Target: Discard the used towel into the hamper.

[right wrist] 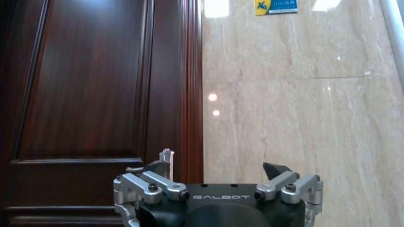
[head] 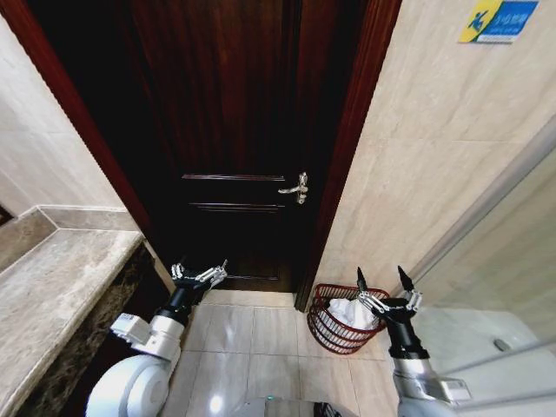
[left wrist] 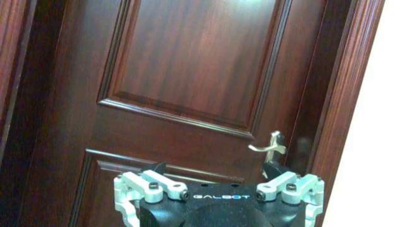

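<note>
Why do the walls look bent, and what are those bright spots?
Head view: a wide lens bows the dark wooden door and beige tiled wall; a lamp glints off the floor tiles. Right wrist view: two round glare spots on the glossy wall tile.

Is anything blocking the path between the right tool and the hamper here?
Nothing visible does. The open right tool is well above and nearer than the round reddish-brown wire hamper, which already holds a white towel. The open left tool is off by the dark wooden door.

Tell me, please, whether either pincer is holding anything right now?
Nothing is held: the left pincer and right pincer both hang open and empty; the white towel lies in the reddish-brown wire hamper.
</note>
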